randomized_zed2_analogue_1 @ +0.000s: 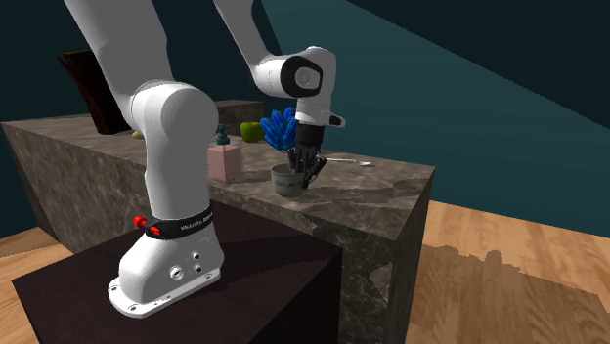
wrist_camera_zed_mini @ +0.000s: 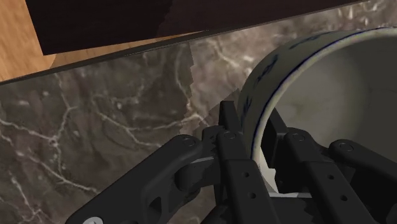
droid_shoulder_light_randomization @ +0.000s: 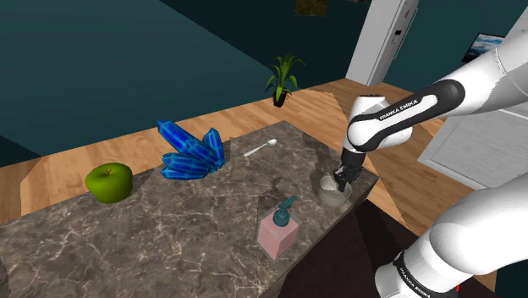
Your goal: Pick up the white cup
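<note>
Dark teal walls stand around a wooden floor (droid_shoulder_light_randomization: pixel 51 169), and on it you have a long counter (droid_shoulder_light_randomization: pixel 195 229) of dark marble with pale veins. The arm's stand (randomized_zed2_analogue_1: pixel 244 283), a dark box, is just beside the counter's near end.

The white cup (droid_shoulder_light_randomization: pixel 332 196) stands upright on the counter, at the shoulder view's right, close to the edge and the corner that face the stand. In the wrist view you see its pale inside and a thin blue line along the rim.

The gripper (droid_shoulder_light_randomization: pixel 342 180) comes down on the cup from above. Its fingers (wrist_camera_zed_mini: pixel 232 137) are closed on the cup's wall: one black finger is outside the wall, the other is inside the cup, and the rim is clasped between them. In the second exterior view, the cup's base looks to be resting on the marble.

Other things are on the same counter. A pink soap dispenser (droid_shoulder_light_randomization: pixel 279 229) with a teal pump is near the cup, toward the shoulder view's left and nearer to that camera. A pale spoon (droid_shoulder_light_randomization: pixel 261 149) lies farther away, near the far edge. A cluster of blue crystals (droid_shoulder_light_randomization: pixel 193 152) is beside the spoon, to its left. A green apple (droid_shoulder_light_randomization: pixel 109 182) is well apart from the cup, at the left end.

On the floor behind the counter stands a green plant (droid_shoulder_light_randomization: pixel 283 80) in a dark pot.
</note>
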You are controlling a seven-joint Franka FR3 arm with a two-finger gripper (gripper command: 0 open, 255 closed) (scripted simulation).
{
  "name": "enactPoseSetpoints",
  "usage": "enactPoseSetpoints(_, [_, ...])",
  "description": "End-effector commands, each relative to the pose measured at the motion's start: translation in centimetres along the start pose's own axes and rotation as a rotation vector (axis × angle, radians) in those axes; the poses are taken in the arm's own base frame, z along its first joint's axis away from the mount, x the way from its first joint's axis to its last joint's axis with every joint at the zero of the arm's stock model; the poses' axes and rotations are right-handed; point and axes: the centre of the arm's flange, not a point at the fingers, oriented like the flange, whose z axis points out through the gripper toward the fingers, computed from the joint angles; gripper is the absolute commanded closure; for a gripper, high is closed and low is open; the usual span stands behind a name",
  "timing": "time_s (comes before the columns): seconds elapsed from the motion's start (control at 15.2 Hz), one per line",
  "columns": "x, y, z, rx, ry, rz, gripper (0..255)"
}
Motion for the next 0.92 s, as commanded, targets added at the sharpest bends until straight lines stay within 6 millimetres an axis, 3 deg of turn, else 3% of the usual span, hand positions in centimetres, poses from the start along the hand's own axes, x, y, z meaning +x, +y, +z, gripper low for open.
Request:
enactPoseSetpoints(0.0, [-0.3,0.0,-1.1,0.000,0.000,0.000,255])
enactPoseSetpoints(0.73, [-1.3,-0.2,-6.8,0.000,0.000,0.000,255])
enactPoseSetpoints(0.86, [-1.3,-0.2,-6.9,0.000,0.000,0.000,255])
